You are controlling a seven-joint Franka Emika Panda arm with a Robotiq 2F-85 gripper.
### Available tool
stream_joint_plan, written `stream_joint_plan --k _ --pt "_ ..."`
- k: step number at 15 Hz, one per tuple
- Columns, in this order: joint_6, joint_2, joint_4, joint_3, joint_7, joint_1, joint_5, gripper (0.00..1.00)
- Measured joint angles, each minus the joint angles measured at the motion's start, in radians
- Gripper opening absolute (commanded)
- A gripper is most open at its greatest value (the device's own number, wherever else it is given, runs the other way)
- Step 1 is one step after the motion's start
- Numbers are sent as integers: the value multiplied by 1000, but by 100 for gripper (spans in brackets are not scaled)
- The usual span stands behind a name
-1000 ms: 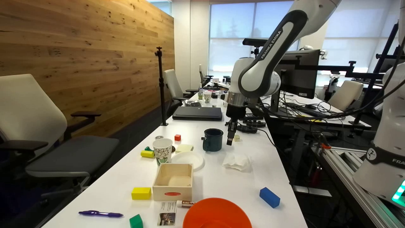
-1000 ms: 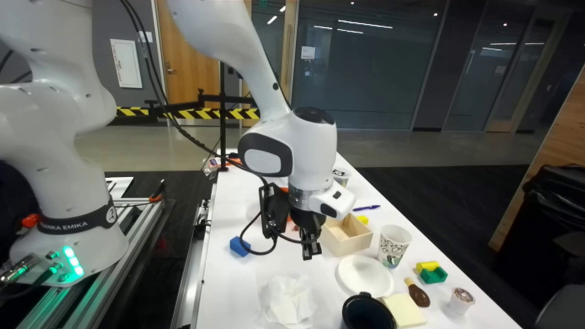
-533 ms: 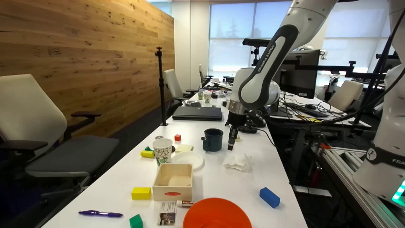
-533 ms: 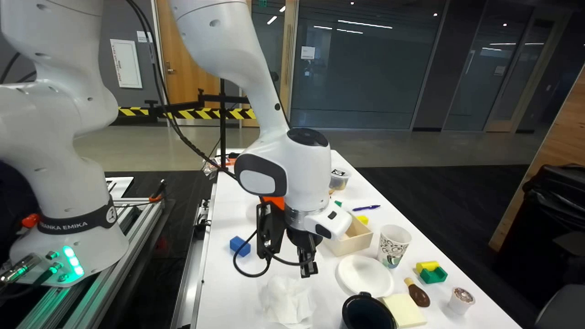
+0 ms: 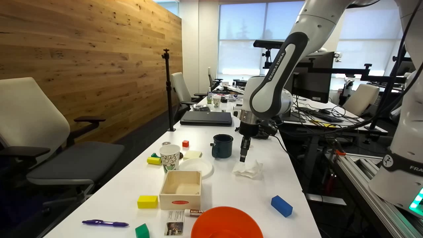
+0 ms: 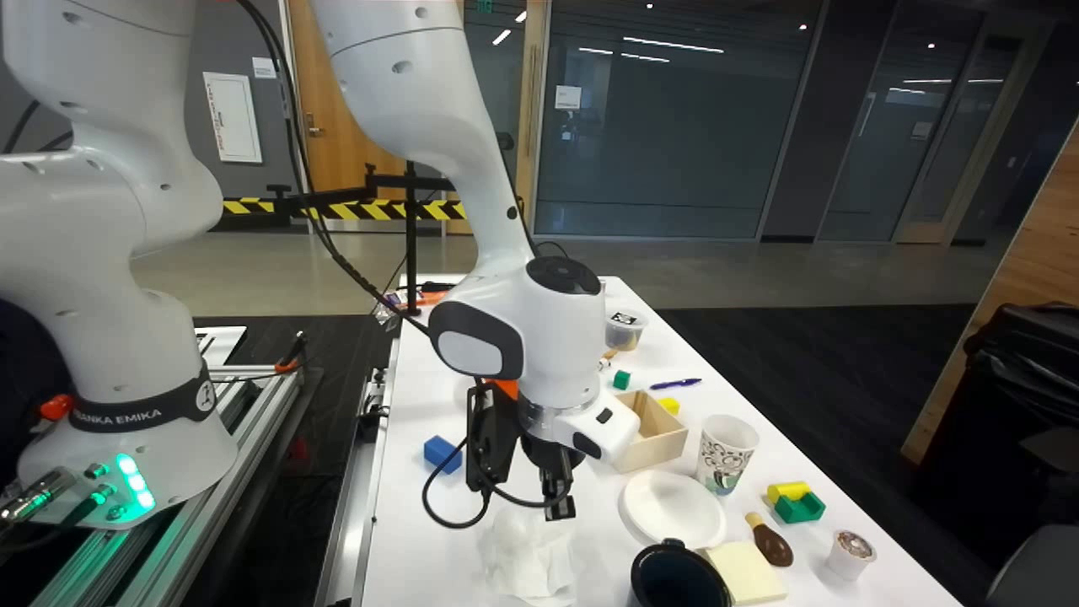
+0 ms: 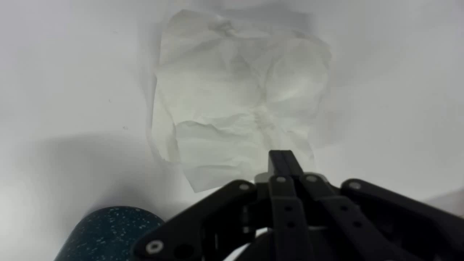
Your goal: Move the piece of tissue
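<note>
Crumpled white paper tissue [image 7: 235, 94] lies on the white table [image 5: 238, 195], near the dark teal speckled mug [image 5: 222, 146] and not touching it, at the mug's side which faces the robot's white base [image 6: 181, 464]. Over the margin of the tissue hangs the black gripper [image 7: 281, 159]; its fingers are pressed together, with nothing between them. The tips seem to be above the tissue without contact, though I cannot be fully sure of it.

As I judge, the present step is the approach for the grasp. To do it well, one should first spread the fingers, because in this posture they can only push the tissue. Then it is good to bring them over a raised fold, more to the middle of the tissue, and to go down slowly until the tips are just by the table, without pressing on it. The spread fingers will need more room, so keep them clear of the mug. The tissue will probably be soft and light: a gentle pinch should be enough, then a straight lift. Where to put it, the task does not say.
</note>
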State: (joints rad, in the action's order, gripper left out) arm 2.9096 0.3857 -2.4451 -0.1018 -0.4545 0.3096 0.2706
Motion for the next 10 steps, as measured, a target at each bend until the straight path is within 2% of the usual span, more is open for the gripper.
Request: stream_joint_plan --k 5,10 --pt "5 18 0 -3 -14 19 -11 0" --pt "62 66 4 -27 -31 53 -17 0"
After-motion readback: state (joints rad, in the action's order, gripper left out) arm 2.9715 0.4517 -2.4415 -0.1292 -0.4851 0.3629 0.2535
